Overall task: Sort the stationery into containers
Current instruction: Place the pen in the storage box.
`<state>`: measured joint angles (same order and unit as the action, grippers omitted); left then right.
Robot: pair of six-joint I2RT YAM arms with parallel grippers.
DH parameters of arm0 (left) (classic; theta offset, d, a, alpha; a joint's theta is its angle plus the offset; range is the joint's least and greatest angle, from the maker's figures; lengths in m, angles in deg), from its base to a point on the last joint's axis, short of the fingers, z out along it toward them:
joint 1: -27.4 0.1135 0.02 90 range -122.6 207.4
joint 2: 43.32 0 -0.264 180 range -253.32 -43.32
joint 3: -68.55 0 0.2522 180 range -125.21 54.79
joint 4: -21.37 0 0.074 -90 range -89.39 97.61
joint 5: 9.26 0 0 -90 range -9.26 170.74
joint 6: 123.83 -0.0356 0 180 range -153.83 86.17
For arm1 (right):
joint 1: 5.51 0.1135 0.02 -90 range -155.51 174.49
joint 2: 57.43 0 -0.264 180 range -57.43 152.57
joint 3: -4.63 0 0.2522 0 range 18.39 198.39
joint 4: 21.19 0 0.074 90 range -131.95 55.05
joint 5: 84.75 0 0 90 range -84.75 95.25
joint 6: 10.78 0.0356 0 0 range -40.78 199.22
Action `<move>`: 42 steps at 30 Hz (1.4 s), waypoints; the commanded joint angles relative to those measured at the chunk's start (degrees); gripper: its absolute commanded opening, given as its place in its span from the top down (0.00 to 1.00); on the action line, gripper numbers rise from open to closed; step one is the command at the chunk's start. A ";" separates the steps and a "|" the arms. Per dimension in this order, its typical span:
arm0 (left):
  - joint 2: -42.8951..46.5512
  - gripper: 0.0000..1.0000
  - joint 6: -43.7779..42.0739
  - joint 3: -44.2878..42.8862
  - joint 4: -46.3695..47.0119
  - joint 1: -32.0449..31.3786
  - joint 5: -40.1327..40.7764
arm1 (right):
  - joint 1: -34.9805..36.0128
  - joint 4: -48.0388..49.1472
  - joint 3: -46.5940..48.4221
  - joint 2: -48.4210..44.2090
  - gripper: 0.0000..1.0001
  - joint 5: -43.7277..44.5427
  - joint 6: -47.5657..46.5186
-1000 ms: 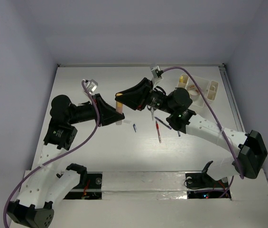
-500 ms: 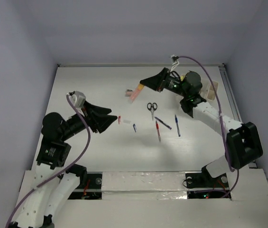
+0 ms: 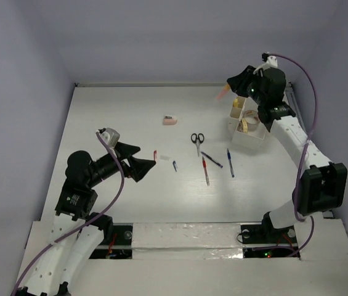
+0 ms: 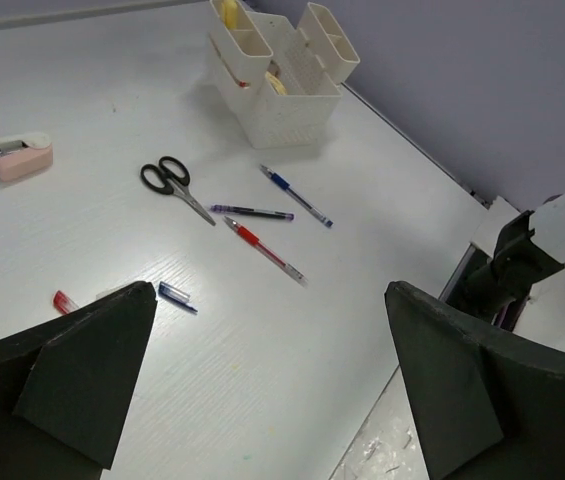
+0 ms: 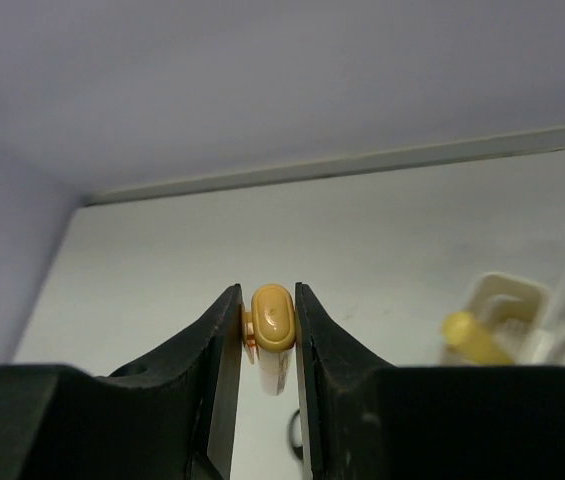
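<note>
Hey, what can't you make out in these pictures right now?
Orange item, right wrist view: lower part hidden between the right tool's fingers.
Organizer, right wrist view: blurred, cut off by the tool; contents unclear.
Small red piece, left wrist view: tiny, at the left tool's finger edge, unidentifiable.

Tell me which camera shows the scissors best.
The left wrist view. There the scissors lie unobstructed on the table, with the black handles and the blades both distinct. The top external view shows them whole but much smaller. The right wrist view shows only a blurred part of a black handle.
</note>
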<state>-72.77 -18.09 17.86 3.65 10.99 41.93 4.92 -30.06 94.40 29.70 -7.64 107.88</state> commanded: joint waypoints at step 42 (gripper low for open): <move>2.29 0.01 0.42 1.33 1.68 -0.47 6.11 | 0.64 -18.77 20.94 14.04 0.26 26.77 -21.37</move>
<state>-71.18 -18.06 18.72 3.38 10.84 48.01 4.99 -48.49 113.30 47.76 19.88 86.20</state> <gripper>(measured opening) 0.990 0.712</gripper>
